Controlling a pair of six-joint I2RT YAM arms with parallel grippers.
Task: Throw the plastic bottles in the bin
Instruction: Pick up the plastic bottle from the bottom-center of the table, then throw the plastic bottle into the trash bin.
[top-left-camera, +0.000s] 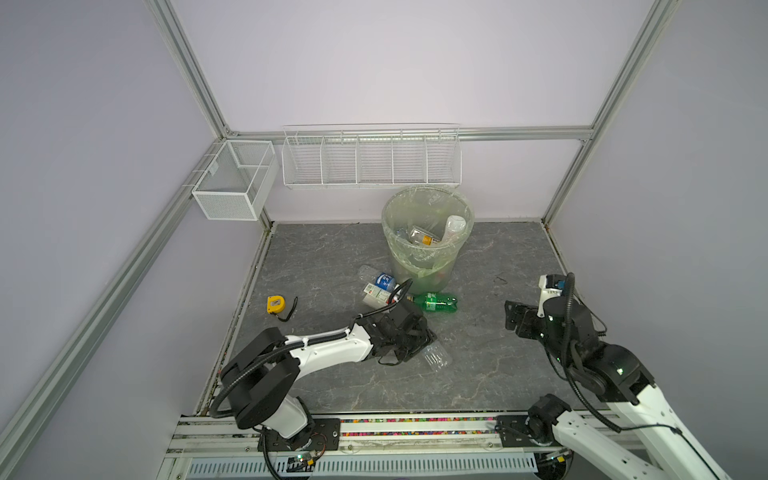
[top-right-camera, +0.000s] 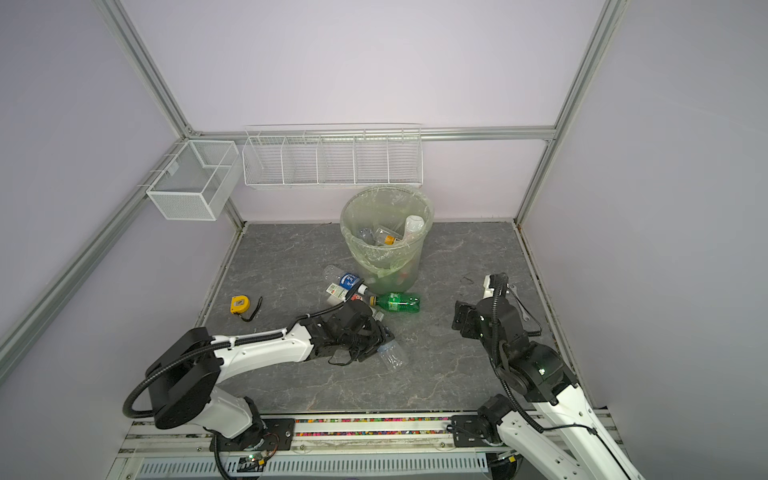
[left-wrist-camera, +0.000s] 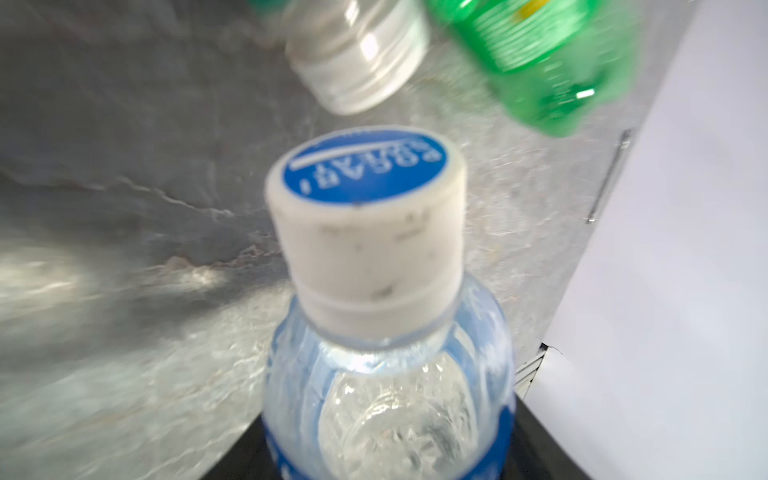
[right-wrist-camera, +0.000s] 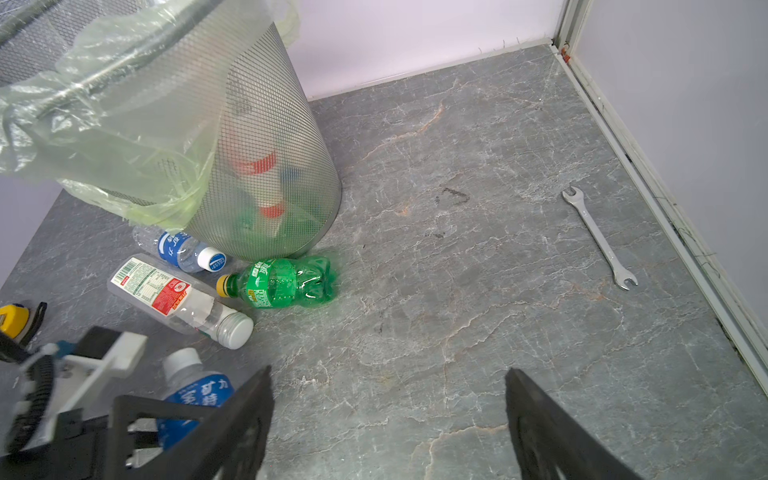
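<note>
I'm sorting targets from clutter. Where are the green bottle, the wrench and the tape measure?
green bottle (right-wrist-camera: 286, 282): right wrist view, middle of its body.
wrench (right-wrist-camera: 597, 239): right wrist view, middle of its shaft.
tape measure (top-left-camera: 275, 304): in a top view, on its yellow case.

In the left wrist view we find the blue-labelled bottle (left-wrist-camera: 386, 365) blurred and cut off at the frame's edge; the green bottle (left-wrist-camera: 536, 62) and the white-capped bottle (left-wrist-camera: 357, 62) beyond it likewise; in both top views the left claw (top-left-camera: 424, 347) hides the blue-labelled bottle's neck; the tape measure (right-wrist-camera: 12, 320) is half cropped in the right wrist view.
</note>
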